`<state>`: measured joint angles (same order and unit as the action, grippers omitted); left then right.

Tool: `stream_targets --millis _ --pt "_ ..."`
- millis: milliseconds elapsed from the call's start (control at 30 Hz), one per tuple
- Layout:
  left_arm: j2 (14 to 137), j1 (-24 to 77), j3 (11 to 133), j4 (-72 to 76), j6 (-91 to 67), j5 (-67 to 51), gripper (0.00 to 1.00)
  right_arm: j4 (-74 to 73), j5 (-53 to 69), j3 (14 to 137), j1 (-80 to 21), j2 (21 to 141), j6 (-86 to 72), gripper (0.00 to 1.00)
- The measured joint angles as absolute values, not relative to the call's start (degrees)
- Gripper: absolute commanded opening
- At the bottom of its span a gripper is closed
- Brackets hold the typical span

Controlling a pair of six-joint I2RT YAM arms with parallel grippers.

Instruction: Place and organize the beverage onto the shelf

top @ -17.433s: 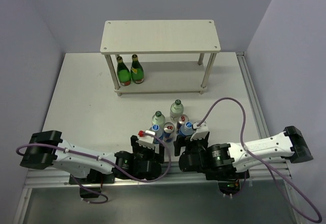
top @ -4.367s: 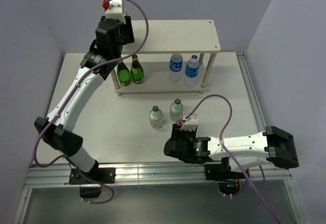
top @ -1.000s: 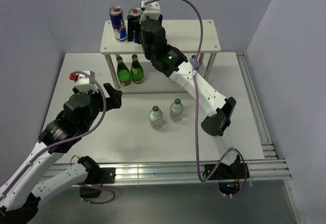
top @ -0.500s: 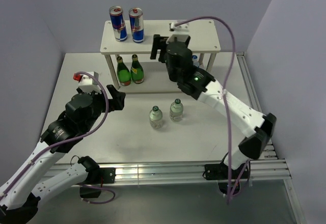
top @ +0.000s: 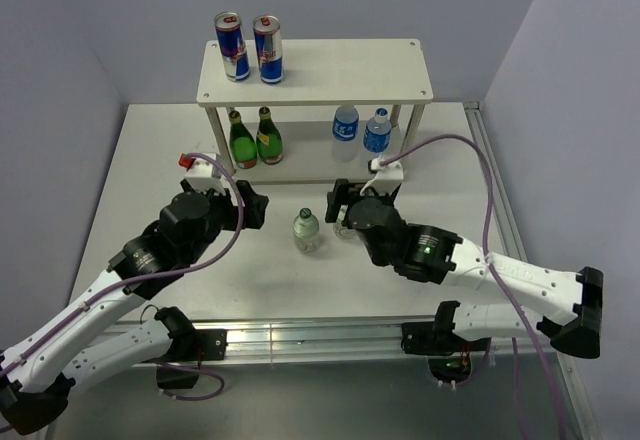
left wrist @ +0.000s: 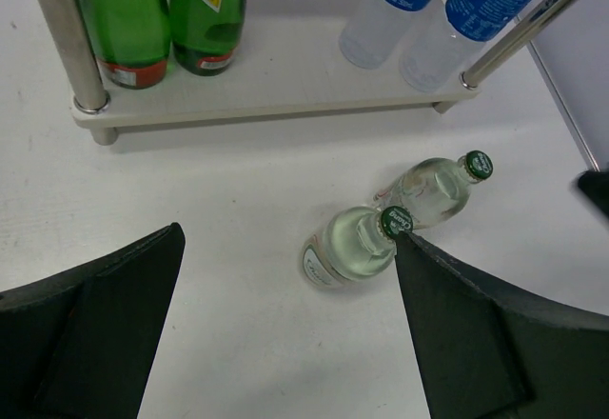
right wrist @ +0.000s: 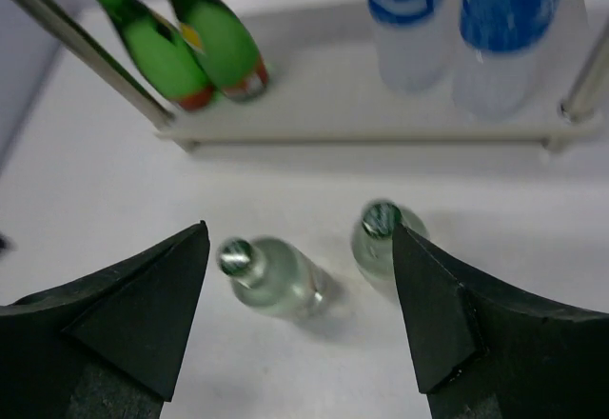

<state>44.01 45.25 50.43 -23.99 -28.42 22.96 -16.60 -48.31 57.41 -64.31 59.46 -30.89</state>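
Jaws apart: left gripper (left wrist: 287, 248), right gripper (right wrist: 299, 265) | latter down from shelf (top: 330, 70) to green-capped bottles (left wrist: 352, 248)

Bare shelf top (top: 350, 65) right of cans (top: 267, 50); lower gap between green bottles (top: 243, 140) and water bottles (top: 346, 123).

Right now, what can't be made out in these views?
Top external: the right clear green-capped bottle is mostly behind the right hand.
Left wrist: water bottles have their caps cut off by the top edge.
Right wrist: blurred; no label readable.
Both wrist views: the two cans are out of frame.
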Motion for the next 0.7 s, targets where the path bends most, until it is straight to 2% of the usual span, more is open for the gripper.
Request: stream_targets --millis 267,700 --pt "43.9 46.6 48.0 -20.4 -29.7 23.2 0.99 -23.6 -46.6 45.2 -64.1 62.8 -44.5 0.85" --pt "42.4 47.0 44.6 -19.3 -29.8 24.5 0.99 -7.8 -42.8 38.2 -60.1 75.2 -46.7 0.84"
